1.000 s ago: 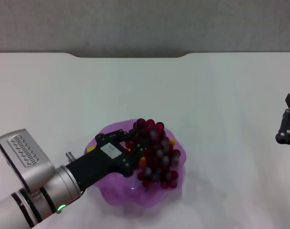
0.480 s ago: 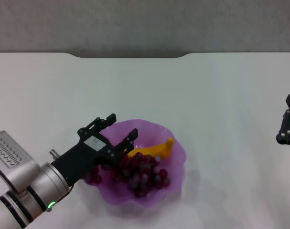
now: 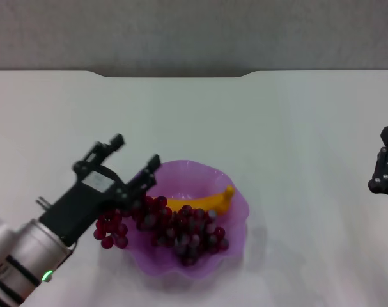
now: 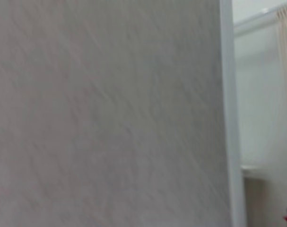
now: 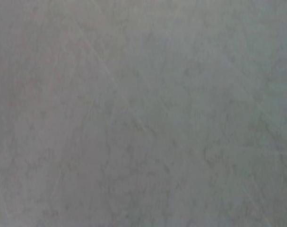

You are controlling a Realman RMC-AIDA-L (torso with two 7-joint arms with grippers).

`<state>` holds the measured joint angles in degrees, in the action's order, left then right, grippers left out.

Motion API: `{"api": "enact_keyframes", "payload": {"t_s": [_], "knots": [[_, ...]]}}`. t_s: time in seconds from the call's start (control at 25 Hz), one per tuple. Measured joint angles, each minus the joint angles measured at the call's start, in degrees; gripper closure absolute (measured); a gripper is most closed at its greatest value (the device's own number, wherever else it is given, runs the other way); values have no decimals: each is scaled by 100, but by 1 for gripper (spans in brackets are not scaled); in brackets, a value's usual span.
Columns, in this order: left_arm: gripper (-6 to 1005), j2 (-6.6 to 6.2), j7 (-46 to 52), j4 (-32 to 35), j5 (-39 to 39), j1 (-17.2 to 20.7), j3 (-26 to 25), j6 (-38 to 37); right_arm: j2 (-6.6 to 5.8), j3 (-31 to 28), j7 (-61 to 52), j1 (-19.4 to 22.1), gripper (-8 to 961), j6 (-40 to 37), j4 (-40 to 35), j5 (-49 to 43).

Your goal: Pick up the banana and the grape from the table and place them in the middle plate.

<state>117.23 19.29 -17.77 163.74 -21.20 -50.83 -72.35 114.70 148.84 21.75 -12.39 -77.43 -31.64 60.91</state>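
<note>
The purple plate point(image 3: 235, 214) with a wavy rim sits on the white table point(image 3: 257, 128), near the front middle. The yellow banana point(image 3: 203, 201) lies inside it. The dark red grape bunch point(image 3: 181, 230) lies across the plate, and its left end hangs over the rim onto the table. My left gripper point(image 3: 135, 157) is open and empty, raised above the plate's left rim. My right gripper point(image 3: 387, 169) is parked at the table's right edge.
The grey wall point(image 3: 194, 32) runs behind the table's notched far edge. The left wrist view shows only a wall and a pale strip; the right wrist view shows only a grey surface.
My left gripper let go of the grape bunch into the plate, opened, and drew back to the left and upward. The right arm has not moved.
</note>
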Motion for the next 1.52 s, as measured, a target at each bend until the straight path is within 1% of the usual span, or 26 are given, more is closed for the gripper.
{"api": "enact_keyframes", "payload": {"t_s": [0.16, 0.32, 0.56, 1.04, 1.36, 1.52], "knots": [[157, 19, -388, -206, -185, 272, -171, -188, 0, 3, -16, -14, 953, 6, 37, 0], [168, 36, -508, -293, -695, 431, -179, -295, 0, 31, -218, -54, 953, 4, 140, -4], [170, 33, -522, -288, -1266, 514, -187, -431, -7, 222, -589, -201, 953, -45, 442, -47], [175, 36, -528, -248, -2108, 646, -194, -578, -9, 232, -610, -301, 953, 4, 669, -150], [177, 43, -531, -175, -2521, 632, -162, -535, -9, 191, -624, -306, 953, 32, 837, -110], [179, 45, -532, -172, -2559, 588, -177, -429, -2, 150, -655, -334, 953, 244, 903, -87]]}}
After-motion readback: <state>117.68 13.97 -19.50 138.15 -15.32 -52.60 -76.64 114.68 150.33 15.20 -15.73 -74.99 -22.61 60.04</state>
